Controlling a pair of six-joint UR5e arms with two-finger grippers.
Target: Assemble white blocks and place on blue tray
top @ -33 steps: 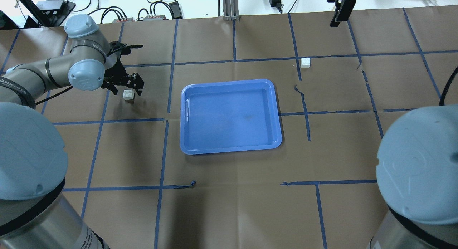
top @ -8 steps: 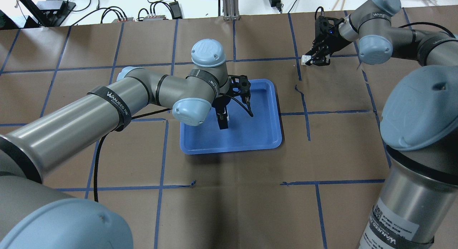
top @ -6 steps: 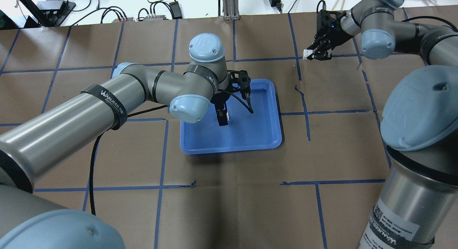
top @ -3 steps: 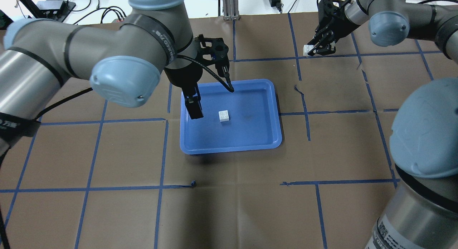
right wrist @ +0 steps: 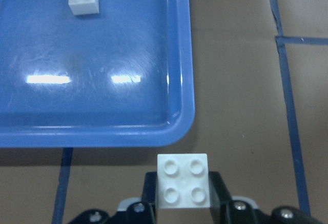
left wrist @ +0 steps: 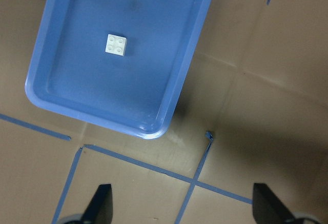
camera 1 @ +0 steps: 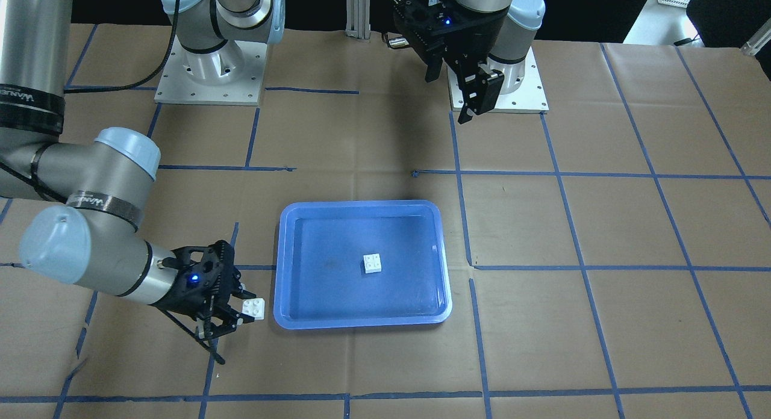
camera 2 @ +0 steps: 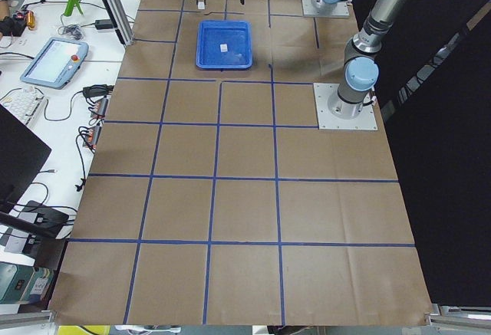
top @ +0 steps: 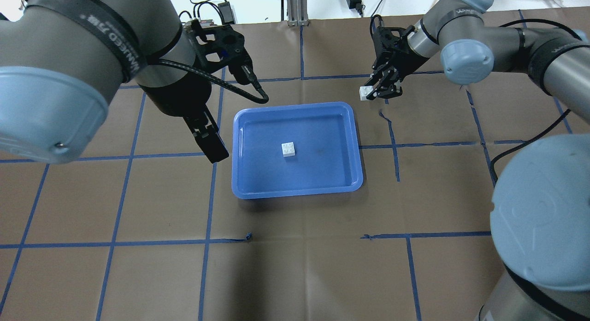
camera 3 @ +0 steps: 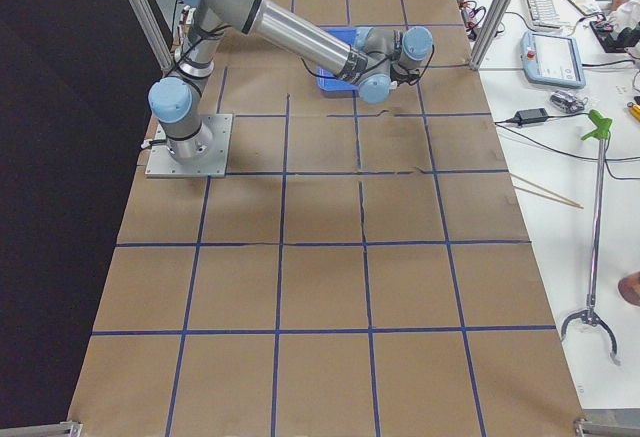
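R gripper (camera 1: 246, 312) is clamped on one white block (right wrist: 183, 181), studs up, just outside the blue tray (top: 295, 194) rim. The 2nd block (top: 289, 148) lies loose in the tray, well ahead of it. L gripper (left wrist: 183, 206) is spread wide and empty above the worktop (top: 295, 265), short of the tray. Risk I see: nothing pins the 2nd block, so a skewed press could skate it across the slick tray w/o mating. Arm band (camera 1: 96, 201) reads REALMAN.
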